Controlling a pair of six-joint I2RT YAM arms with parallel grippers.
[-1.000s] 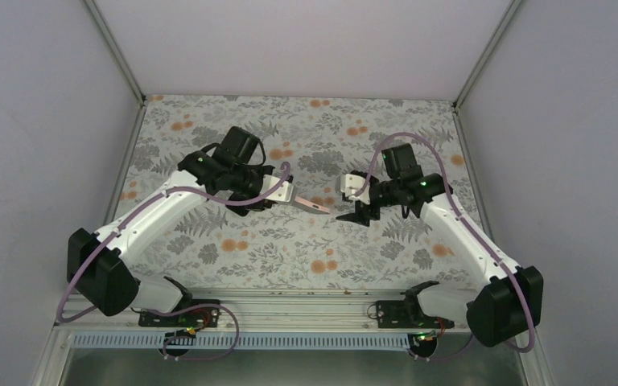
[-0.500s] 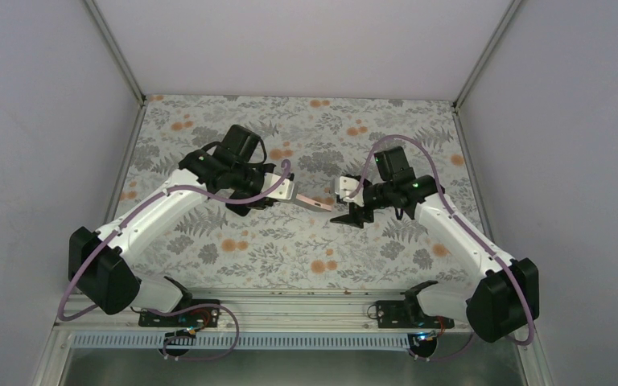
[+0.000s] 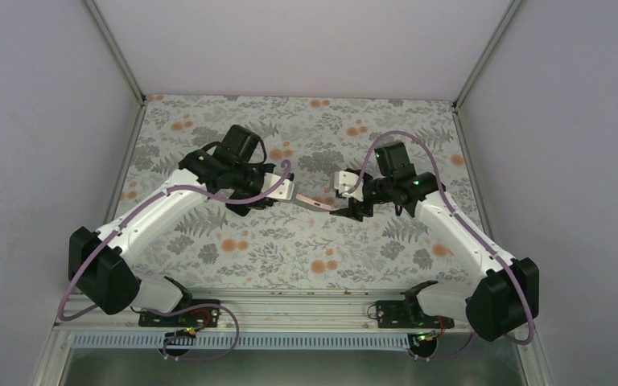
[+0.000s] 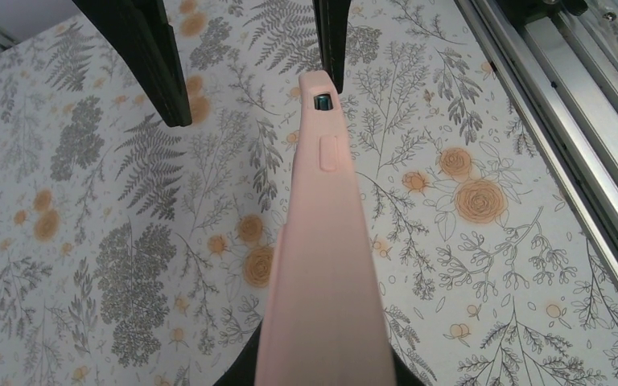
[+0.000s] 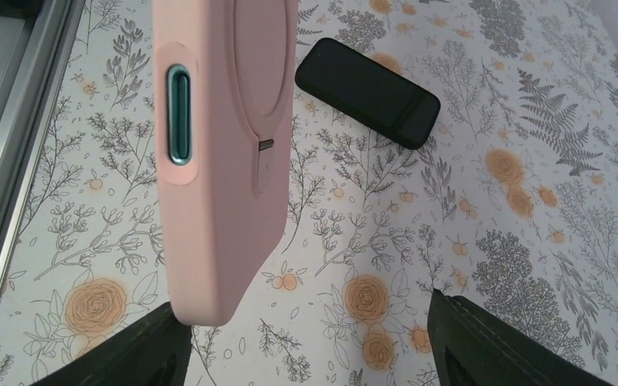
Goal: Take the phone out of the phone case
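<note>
A pink phone case [image 3: 314, 202] is gripped at one end by the left gripper [image 3: 288, 193] over the floral-patterned table [image 3: 290, 249]. The right gripper [image 3: 343, 207] is set at its other end, its fingers spread wide apart.

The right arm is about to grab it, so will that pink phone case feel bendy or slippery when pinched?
Probably fairly stiff: the pink phone case juts straight from the left gripper without sagging. Its matte, rubbery-looking surface should likely hold well in the open right gripper. The thin free end may flex a little.
</note>
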